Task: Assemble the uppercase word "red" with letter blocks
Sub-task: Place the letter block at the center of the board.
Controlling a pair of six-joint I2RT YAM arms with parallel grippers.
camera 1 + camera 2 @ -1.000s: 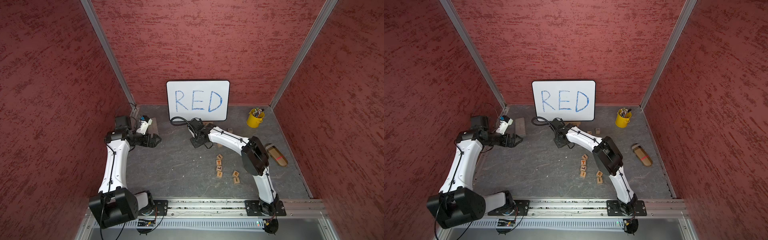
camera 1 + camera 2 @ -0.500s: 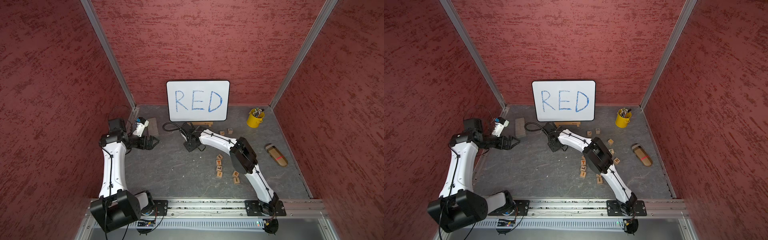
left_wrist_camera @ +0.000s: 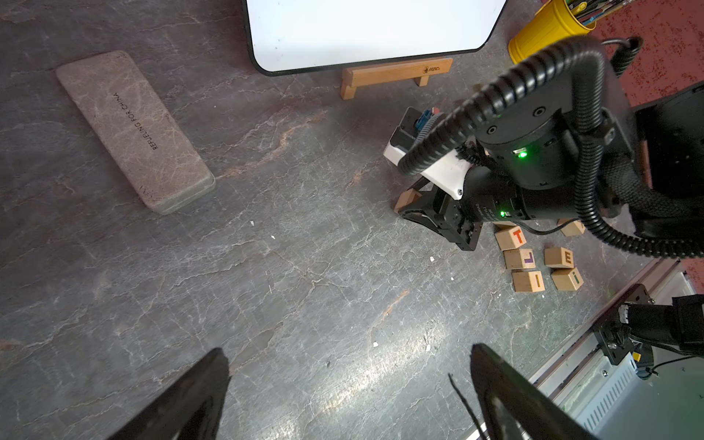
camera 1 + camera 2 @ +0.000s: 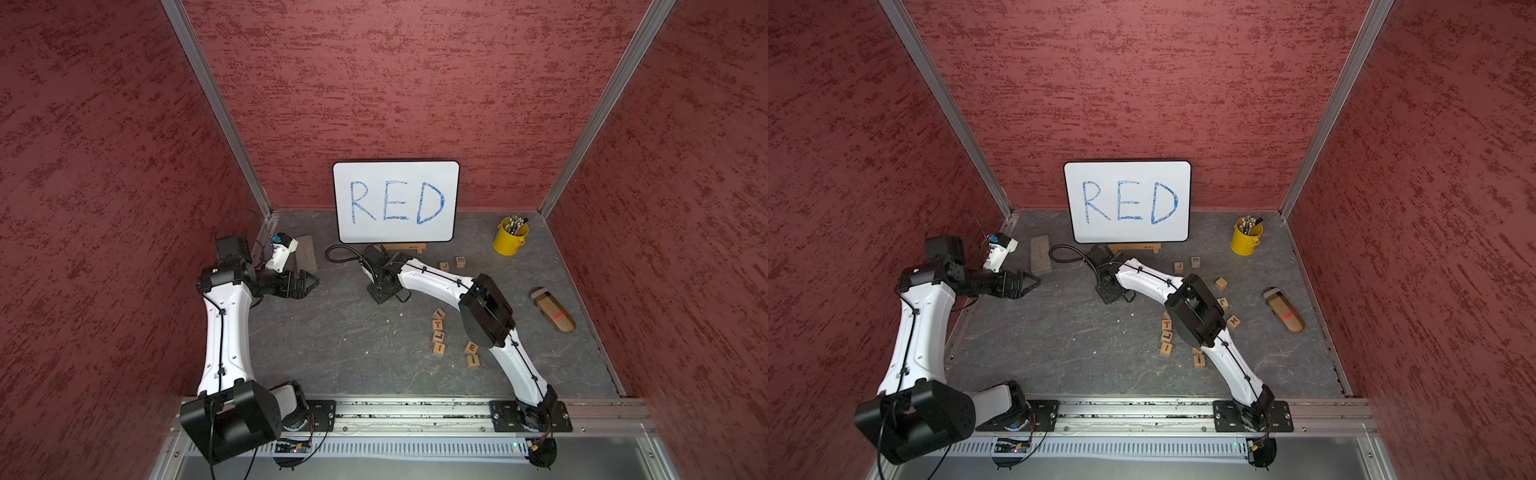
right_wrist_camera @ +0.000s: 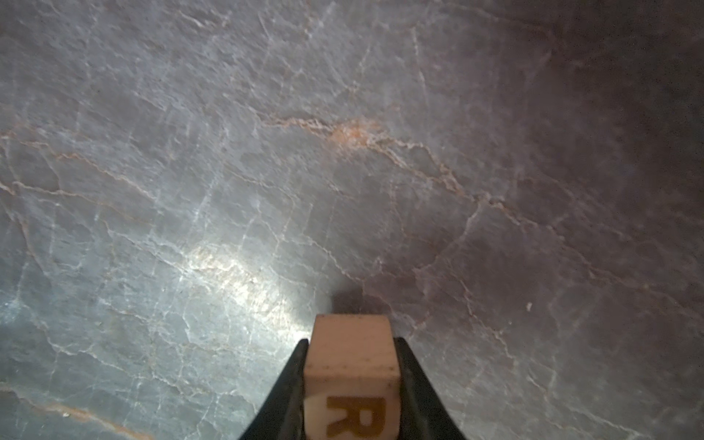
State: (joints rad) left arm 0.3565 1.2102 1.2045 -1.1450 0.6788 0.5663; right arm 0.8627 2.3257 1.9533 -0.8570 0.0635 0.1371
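My right fingers [image 5: 284,392] are clamped on the R block [image 5: 352,354], low over the table [image 5: 228,152].

They pinch two opposite side faces, printed R turned back toward my wrist. The cube hangs close above the grey stone top in front of the whiteboard [image 4: 397,232], and I cannot tell whether it touches. I judge it light, stiff and smooth-faced. Its flat parallel sides suit a centred pinch, but an off-centre hold would let it pivot, and once freed it may skid or twist at a slight nudge. My left gripper [image 3: 348,352] is spread wide with nothing in it, well apart from the cube. An E block [image 3: 564,257] lies in the loose cluster by my right arm [image 4: 482,307]; I see no D.
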